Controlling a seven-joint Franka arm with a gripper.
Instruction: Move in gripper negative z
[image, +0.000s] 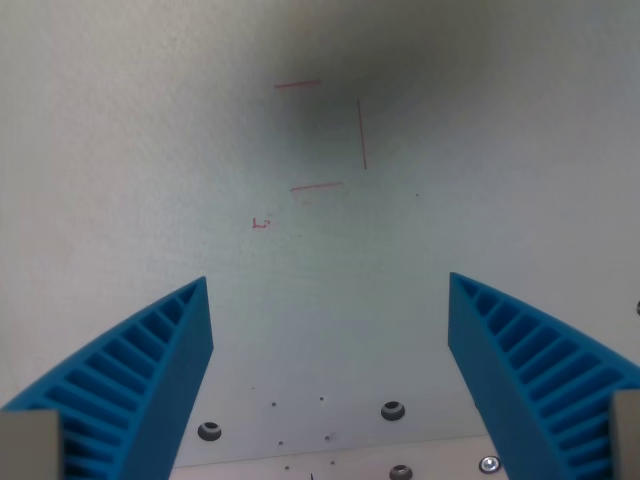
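Wrist view only. Looking down past the gripper (330, 285) onto a pale, matte white table (120, 150) with a fine, slightly grainy texture.

Writing first: thin red pen lines (330, 135) drawn on the surface in the upper middle, forming three sides of a rough rectangle: a short stroke on top, a longer upright stroke toward the wrist view's right, another short stroke below. No left side drawn. Just below and toward the wrist view's left, a tiny red mark (262, 224), perhaps a letter or a corner sign, too small to read. No brand or printed label anywhere.

Soft dark shadow (400, 70) spread over the top middle, falling across the red outline.

Two blue fingers (150, 370) rising from the lower corners, one on each side, made of plastic with a ribbed, lattice-like pattern of open slots along their length, tapering to flat inner faces. Spread wide apart, nothing between them, bare table showing through the gap: released, grasping nothing. Pale grey mounting blocks just visible at the bottom corners.

Near the bottom edge, round metal bolts (392, 410) set into the surface, dark-centred and shiny, plus a few small dark specks around them. Red outline well ahead of the fingertips, roughly centred between them.
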